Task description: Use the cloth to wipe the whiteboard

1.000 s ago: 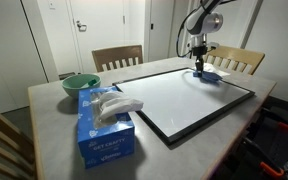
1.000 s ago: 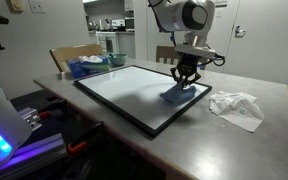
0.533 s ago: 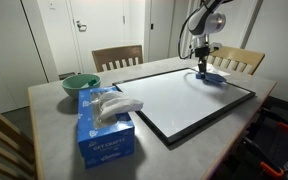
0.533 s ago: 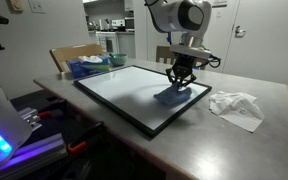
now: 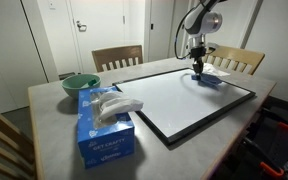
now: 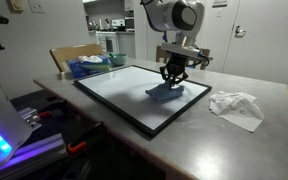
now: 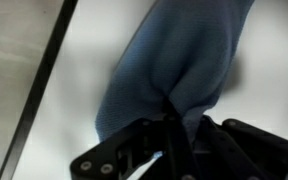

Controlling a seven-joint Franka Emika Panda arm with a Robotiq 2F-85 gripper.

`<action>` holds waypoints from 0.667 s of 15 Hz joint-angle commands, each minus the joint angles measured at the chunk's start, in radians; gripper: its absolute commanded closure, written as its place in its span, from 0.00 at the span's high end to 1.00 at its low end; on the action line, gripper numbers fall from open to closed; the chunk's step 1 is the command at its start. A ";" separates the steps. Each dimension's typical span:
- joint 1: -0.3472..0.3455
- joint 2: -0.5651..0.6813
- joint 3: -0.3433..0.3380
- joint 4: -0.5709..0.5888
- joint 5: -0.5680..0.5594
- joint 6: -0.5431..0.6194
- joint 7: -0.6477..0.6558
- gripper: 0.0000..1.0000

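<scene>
A black-framed whiteboard [image 5: 184, 100] [image 6: 129, 90] lies flat on the table in both exterior views. My gripper [image 5: 197, 71] [image 6: 171, 79] is shut on a blue cloth [image 5: 208, 79] [image 6: 166, 92] and presses it onto the board near one edge. In the wrist view the blue cloth [image 7: 179, 60] bunches up between my shut fingers [image 7: 172, 125], spread over the white board surface, with the dark frame edge [image 7: 39, 90] running diagonally at the left.
A blue tissue box [image 5: 104, 128] and a green bowl [image 5: 80, 85] stand on the table beside the board. Crumpled white tissue [image 6: 236, 106] lies off the board. Wooden chairs [image 5: 117, 57] stand at the table's far side.
My gripper has dragged the blue cloth along the whiteboard, away from the crumpled tissue and toward the board's middle. The cloth stays gripped.
</scene>
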 commanded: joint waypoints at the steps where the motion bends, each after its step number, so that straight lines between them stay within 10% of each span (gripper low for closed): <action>1: 0.033 0.020 0.031 -0.014 0.038 0.012 0.070 0.02; 10: 0.141 0.032 0.071 0.054 0.027 -0.091 0.200 0.02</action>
